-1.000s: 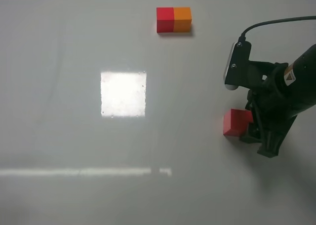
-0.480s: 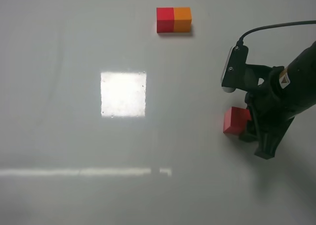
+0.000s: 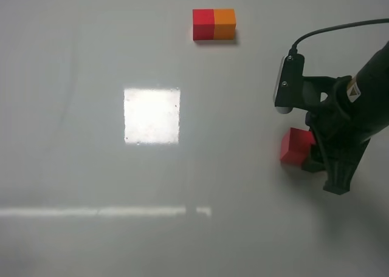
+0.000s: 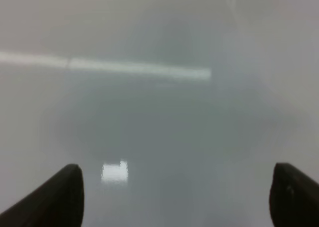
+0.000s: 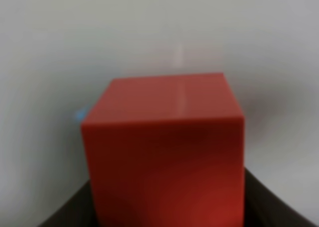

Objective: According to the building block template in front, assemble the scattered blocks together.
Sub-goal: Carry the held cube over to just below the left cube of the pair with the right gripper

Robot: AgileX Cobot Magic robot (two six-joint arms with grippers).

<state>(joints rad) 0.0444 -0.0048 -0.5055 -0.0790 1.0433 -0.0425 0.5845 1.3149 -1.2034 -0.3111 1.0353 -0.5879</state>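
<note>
Red cube of the scattered blocks is near the right edge of the bench, roughly midway between the far and near edges. My right gripper is clamped on it. From overhead I only get the cube's top and left face, because the black arm covers its right side. The right wrist view fills that in: the red cube takes up the whole gap, with dark fingers pressed against both lower flanks. I can't tell whether it is touching the surface (too blurred).

Only the overhead shows the building block template. It sits close to the far edge, a little right of centre, red half on the left and orange half on the right, well apart from the gripper.

My left gripper appears only in its own wrist view, fingers spread wide over bare, hazy bench.

A bright square glare patch lies mid-bench and a pale streak runs toward the near edge. A cable arcs over the right arm. Nothing stands between cube and template.
</note>
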